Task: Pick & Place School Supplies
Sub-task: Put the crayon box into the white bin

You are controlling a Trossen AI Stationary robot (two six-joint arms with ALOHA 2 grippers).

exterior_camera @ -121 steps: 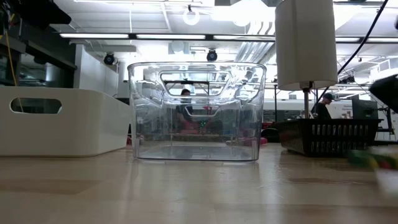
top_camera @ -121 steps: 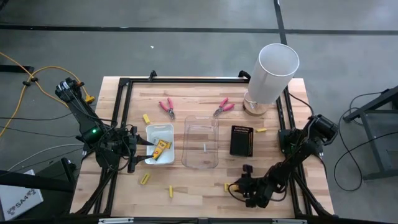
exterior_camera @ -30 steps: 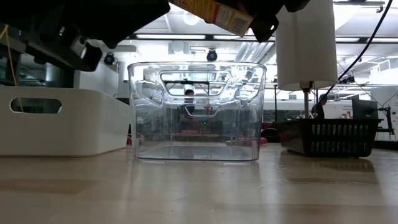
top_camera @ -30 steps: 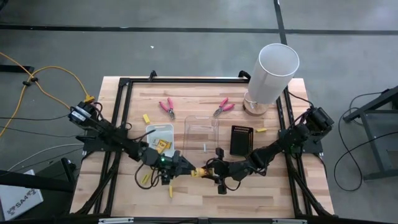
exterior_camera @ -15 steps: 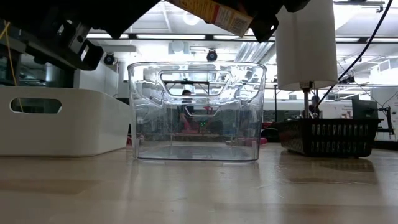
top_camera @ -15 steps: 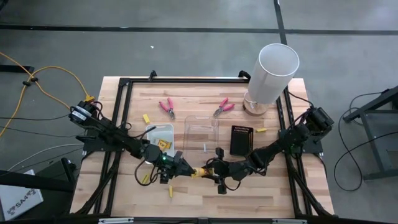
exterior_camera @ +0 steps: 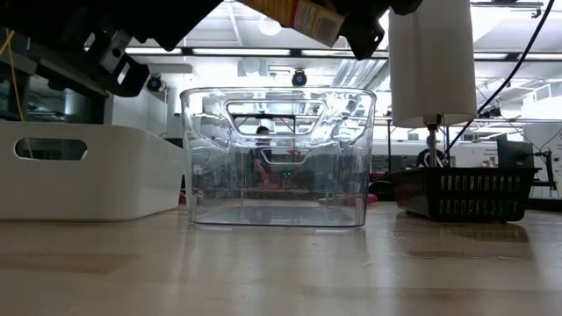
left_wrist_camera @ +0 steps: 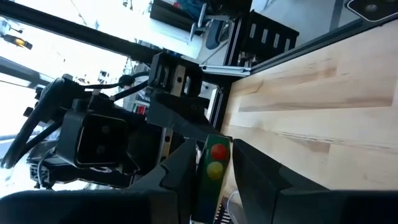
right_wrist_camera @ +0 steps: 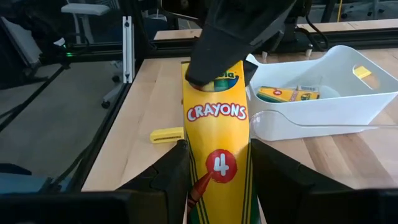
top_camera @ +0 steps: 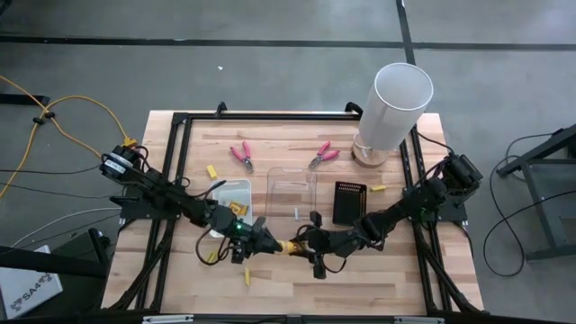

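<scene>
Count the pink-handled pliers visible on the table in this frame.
2. One pair of pliers lies on the far side of the table, left of the clear tray; the other pair lies beside the tray's far right corner. None seems hidden.

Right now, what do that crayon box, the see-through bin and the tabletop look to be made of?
Crayon box: looks like thin printed card, glossy yellow with lettering. See-through bin: clear hard plastic, glossy; the room shows through its walls. Tabletop: pale wood, seemingly glued strips, matte with visible grain.
</scene>
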